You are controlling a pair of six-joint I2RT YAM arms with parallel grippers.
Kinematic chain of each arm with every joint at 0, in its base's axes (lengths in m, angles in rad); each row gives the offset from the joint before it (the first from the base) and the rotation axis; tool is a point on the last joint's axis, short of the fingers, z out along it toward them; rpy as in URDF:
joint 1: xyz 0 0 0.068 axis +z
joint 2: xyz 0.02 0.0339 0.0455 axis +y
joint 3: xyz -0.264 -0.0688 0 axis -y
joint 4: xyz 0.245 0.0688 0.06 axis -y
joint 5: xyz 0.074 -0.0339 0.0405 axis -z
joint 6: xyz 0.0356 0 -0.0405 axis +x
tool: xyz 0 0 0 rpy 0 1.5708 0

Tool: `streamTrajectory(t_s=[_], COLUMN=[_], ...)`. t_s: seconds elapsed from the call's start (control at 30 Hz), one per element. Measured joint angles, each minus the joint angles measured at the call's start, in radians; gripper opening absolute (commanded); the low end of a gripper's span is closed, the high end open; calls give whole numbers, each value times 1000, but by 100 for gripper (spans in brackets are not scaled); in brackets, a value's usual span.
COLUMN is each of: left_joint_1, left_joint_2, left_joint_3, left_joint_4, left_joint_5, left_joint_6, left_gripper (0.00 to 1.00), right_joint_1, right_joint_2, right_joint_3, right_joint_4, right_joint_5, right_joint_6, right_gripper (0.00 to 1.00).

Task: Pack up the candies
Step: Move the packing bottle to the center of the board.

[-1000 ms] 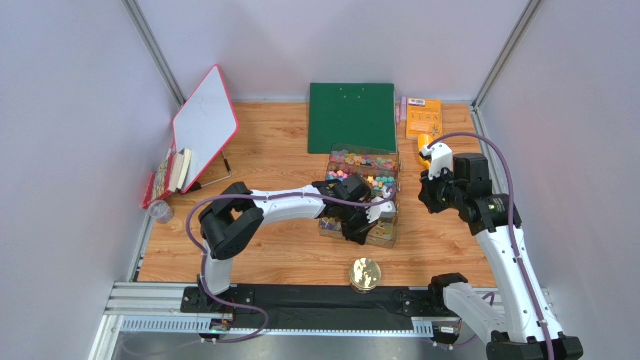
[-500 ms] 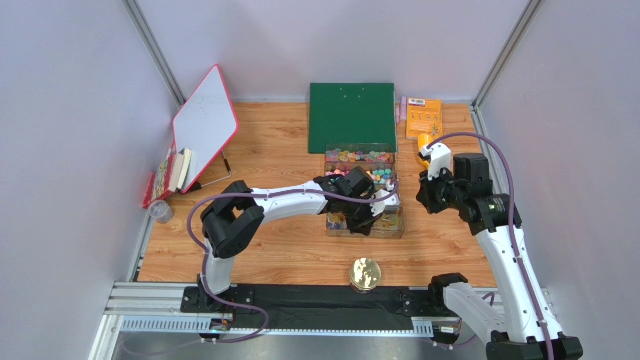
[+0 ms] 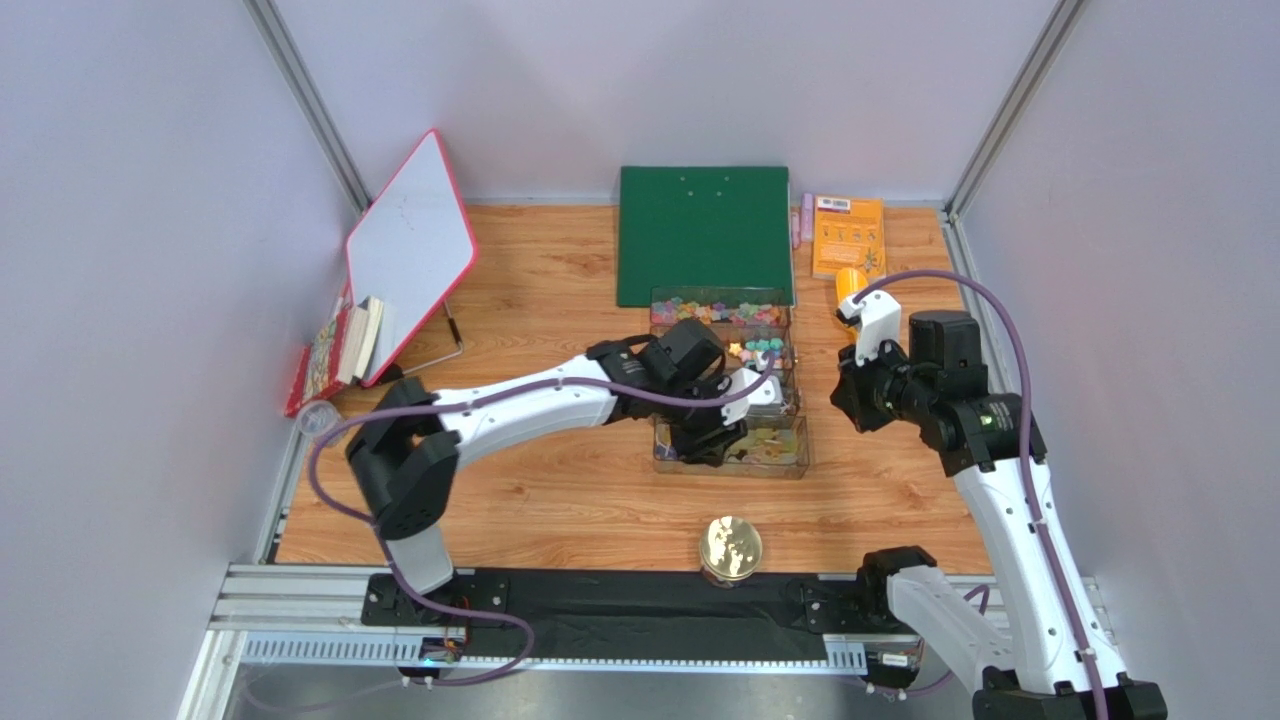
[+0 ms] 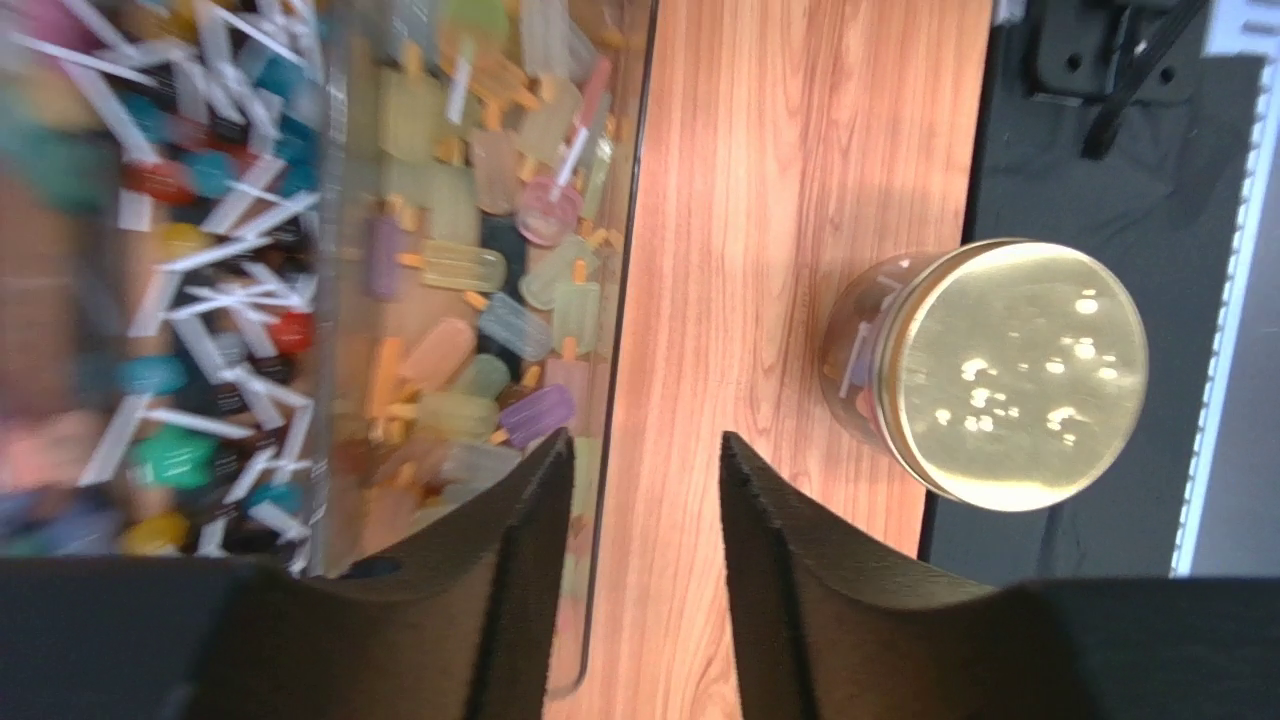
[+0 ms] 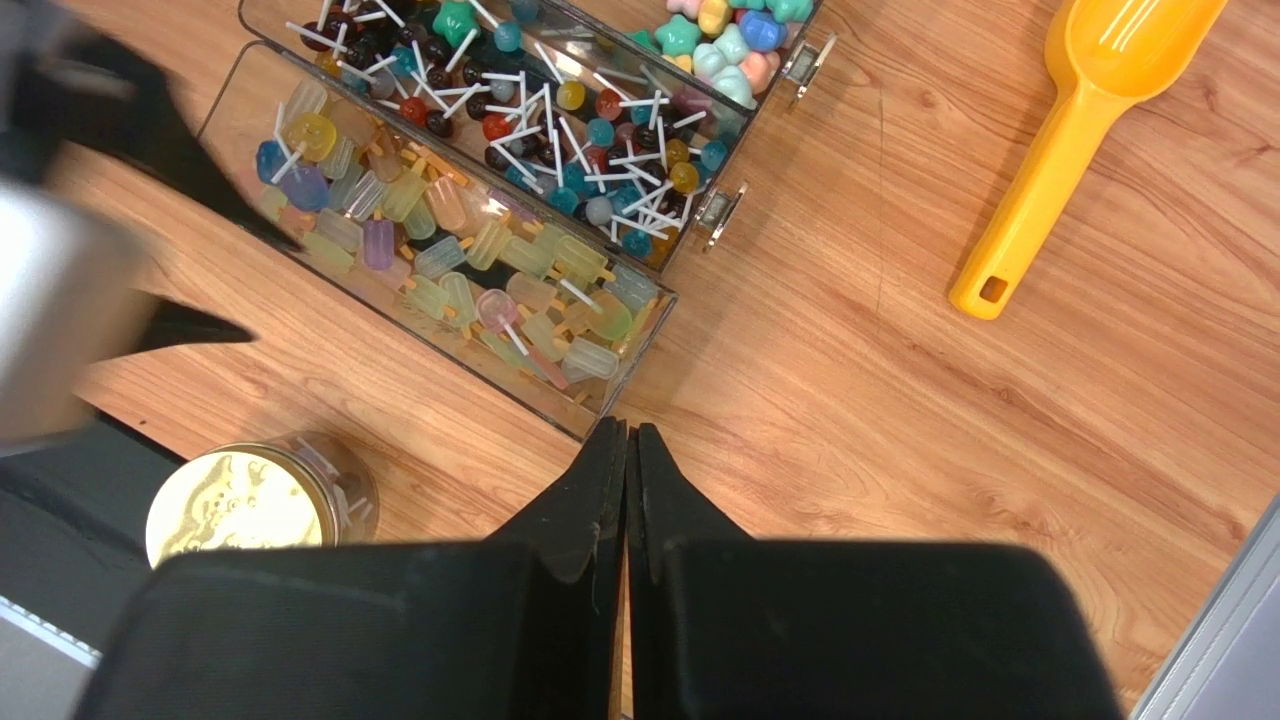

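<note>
Many candies (image 5: 451, 255) fill the clear box (image 4: 598, 375) by the parted left tool (image 4: 643, 450).

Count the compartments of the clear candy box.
4: near compartment with popsicles, next compartment with lollipops, then one with stars, far compartment with more colourful candies. The left gripper covers part, so more may be hidden.

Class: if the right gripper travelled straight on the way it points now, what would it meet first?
Probably the bare wooden table, right beside the candy box's corner, though depth is unclear.
</note>
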Motion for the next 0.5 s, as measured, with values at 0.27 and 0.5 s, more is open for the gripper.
streamTrajectory(t_s=[0.27,0.5], left_joint_1=[-171,-352], left_joint_2=[-303,-305], left_joint_3=[-127,-277], left_joint_4=[19,5], left_joint_5=[-72,-70], left_joint_6=[-6,-43], left_gripper=[65,21], right_joint_1=[-20,-48], right_joint_2=[49,80], right_joint_3=[42,106], right_joint_4=[-2,19], right_joint_5=[48,78], right_joint_6=[9,24], right_gripper=[52,68])
